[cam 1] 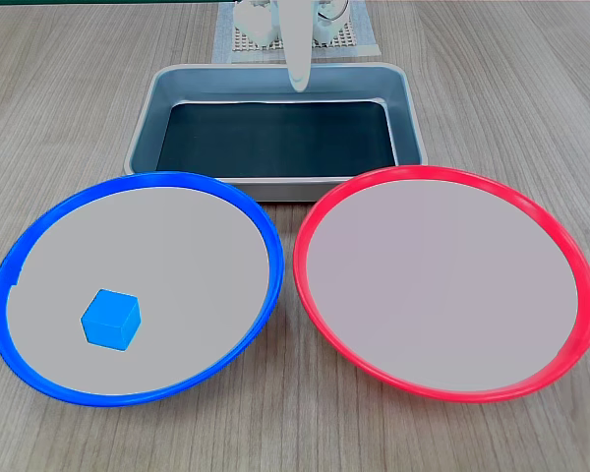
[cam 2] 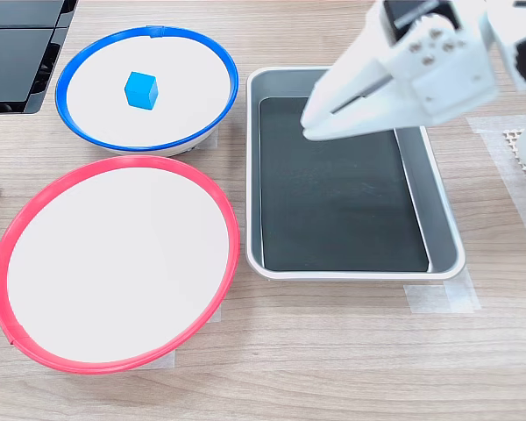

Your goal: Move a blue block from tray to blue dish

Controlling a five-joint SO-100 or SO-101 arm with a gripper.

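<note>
Both exterior views are bright and evenly lit with faint shadows and sharp detail, though the dish (cam 1: 133,285) centres look washed-out.
</note>
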